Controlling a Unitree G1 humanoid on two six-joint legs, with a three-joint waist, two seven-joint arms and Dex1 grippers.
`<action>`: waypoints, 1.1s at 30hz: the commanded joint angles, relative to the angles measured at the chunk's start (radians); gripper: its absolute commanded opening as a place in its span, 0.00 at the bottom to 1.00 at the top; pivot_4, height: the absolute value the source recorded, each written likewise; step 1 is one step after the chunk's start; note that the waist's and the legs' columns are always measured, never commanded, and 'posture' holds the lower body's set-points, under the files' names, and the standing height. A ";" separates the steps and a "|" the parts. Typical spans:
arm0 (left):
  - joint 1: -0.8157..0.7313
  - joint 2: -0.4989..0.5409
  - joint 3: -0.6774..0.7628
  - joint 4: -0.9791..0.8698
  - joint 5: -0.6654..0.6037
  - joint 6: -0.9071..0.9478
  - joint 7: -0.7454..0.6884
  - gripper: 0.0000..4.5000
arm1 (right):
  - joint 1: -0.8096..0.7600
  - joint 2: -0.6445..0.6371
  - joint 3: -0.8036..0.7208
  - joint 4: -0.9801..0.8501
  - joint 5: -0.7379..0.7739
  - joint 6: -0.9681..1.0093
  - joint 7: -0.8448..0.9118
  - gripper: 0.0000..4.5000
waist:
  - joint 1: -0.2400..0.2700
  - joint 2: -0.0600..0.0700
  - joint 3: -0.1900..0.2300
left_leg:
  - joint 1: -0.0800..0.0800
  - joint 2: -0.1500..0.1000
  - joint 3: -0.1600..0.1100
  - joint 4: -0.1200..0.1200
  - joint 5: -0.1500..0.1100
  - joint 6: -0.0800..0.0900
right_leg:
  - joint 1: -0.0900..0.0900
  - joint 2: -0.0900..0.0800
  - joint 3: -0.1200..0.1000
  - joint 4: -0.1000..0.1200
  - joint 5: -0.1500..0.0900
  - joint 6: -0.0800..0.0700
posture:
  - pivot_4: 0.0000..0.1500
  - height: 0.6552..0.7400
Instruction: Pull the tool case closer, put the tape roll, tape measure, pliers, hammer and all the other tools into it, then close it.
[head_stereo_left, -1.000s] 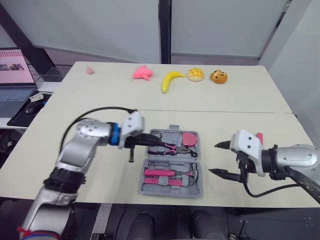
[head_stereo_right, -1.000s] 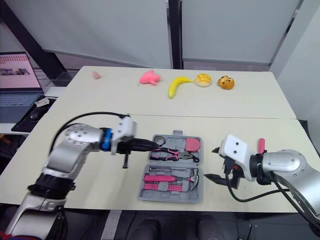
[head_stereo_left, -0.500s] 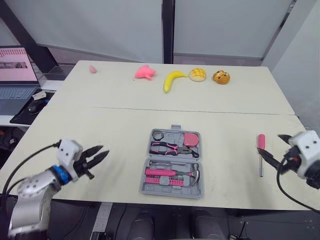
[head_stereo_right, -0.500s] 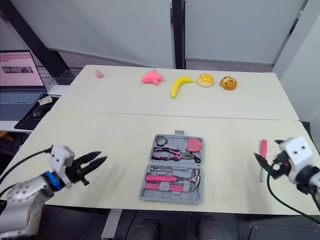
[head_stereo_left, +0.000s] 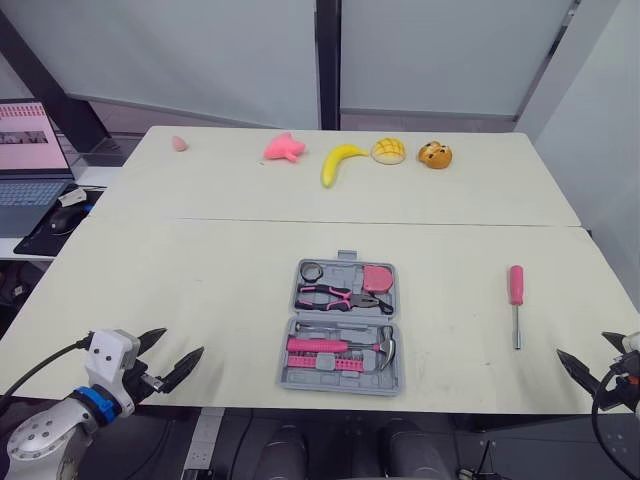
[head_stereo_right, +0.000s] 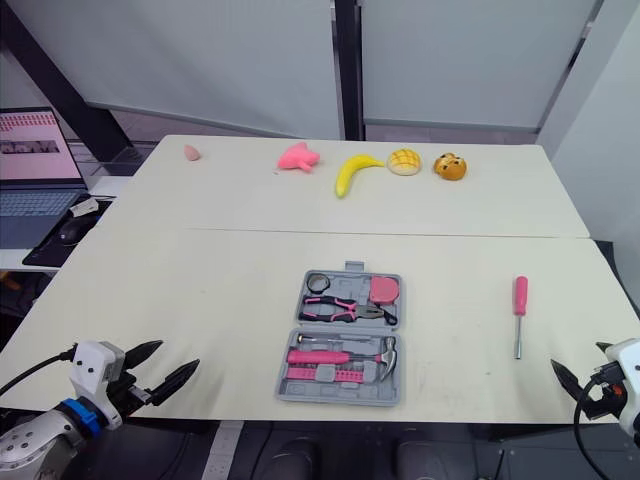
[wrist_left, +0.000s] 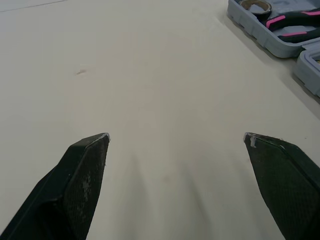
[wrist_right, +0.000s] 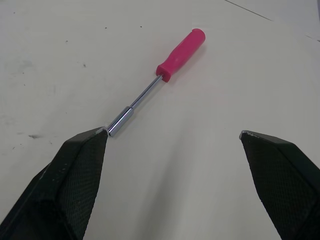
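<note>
The grey tool case (head_stereo_left: 296, 362) lies open near the table's front edge. In it are a tape roll (head_stereo_left: 312, 271), a pink tape measure (head_stereo_left: 376, 278), pink-handled pliers (head_stereo_left: 345, 297) and a hammer (head_stereo_left: 345, 346). A pink-handled screwdriver (head_stereo_left: 515, 300) lies on the table to the right of the case. My left gripper (head_stereo_left: 182, 343) is open and empty at the near left edge, well left of the case (wrist_left: 280, 35). My right gripper (head_stereo_left: 583, 346) hangs open and empty at the near right corner, just short of the screwdriver (wrist_right: 167, 67).
On the far table sit a pink toy (head_stereo_left: 283, 148), a banana (head_stereo_left: 338, 162), a yellow bun (head_stereo_left: 389, 150), a brown bun (head_stereo_left: 435, 154) and a small pink piece (head_stereo_left: 179, 143). A laptop (head_stereo_left: 28, 165) stands on a side desk to the left.
Both arms have drawn back from beside the case to the near table edge. The left gripper has gone from shut to open. The screwdriver, earlier behind the right arm, now shows.
</note>
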 joint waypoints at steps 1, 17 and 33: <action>0.012 0.009 0.036 -0.004 -0.011 -0.027 0.004 1.00 | -0.005 -0.002 -0.013 -0.010 0.005 -0.015 -0.003 1.00 | 0.000 0.000 0.000 | 0.000 0.000 0.000 0.000 0.000 0.000 | 0.000 0.000 0.000 0.000 0.000 0.000 | 1.00 0.96; -0.150 0.224 -0.049 -0.187 -0.159 0.133 -0.244 1.00 | -0.074 -0.007 0.029 -0.194 0.056 0.177 -0.056 1.00 | 0.002 0.000 0.000 | 0.000 0.000 0.001 -0.001 0.000 0.000 | 0.000 0.000 0.000 0.000 0.000 0.001 | 1.00 0.96; -0.635 0.250 -0.312 -0.326 -0.334 0.245 -0.543 1.00 | -0.407 0.091 0.239 0.056 -0.065 0.277 -0.330 1.00 | -0.003 -0.001 0.000 | 0.000 0.000 0.004 -0.002 0.000 0.000 | -0.003 0.001 0.004 0.000 0.006 0.001 | 1.00 0.96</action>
